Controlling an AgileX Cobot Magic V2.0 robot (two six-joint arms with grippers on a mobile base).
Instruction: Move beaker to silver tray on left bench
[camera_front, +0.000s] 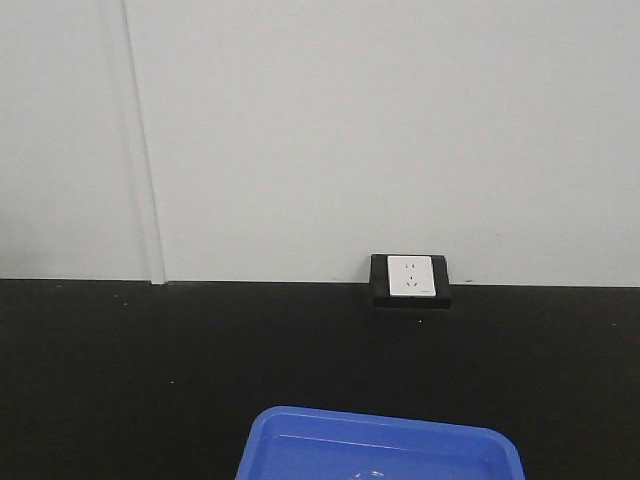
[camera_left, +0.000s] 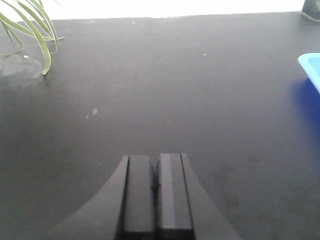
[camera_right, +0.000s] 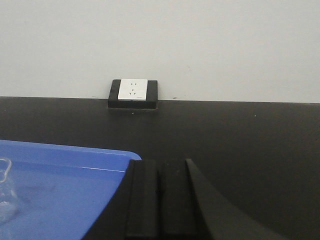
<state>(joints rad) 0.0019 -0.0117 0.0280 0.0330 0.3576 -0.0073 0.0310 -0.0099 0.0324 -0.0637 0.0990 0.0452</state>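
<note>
A matte black worktop (camera_front: 150, 370) fills the lower part of the front-facing view. Its rear edge meets a plain pale grey wall (camera_front: 380, 130). A vertical joint (camera_front: 143, 150) runs down the left part of the wall. A white socket outlet (camera_front: 410, 277) in a black housing sits at the worktop's rear edge, against the wall. Lighting is even and casts no hard shadows.

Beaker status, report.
Left tool shut, empty. Right tool shut, empty, near blue tray's corner. Beaker in blue tray, untouched, only partly in view. Silver tray not in view; nothing seen blocking.
</note>
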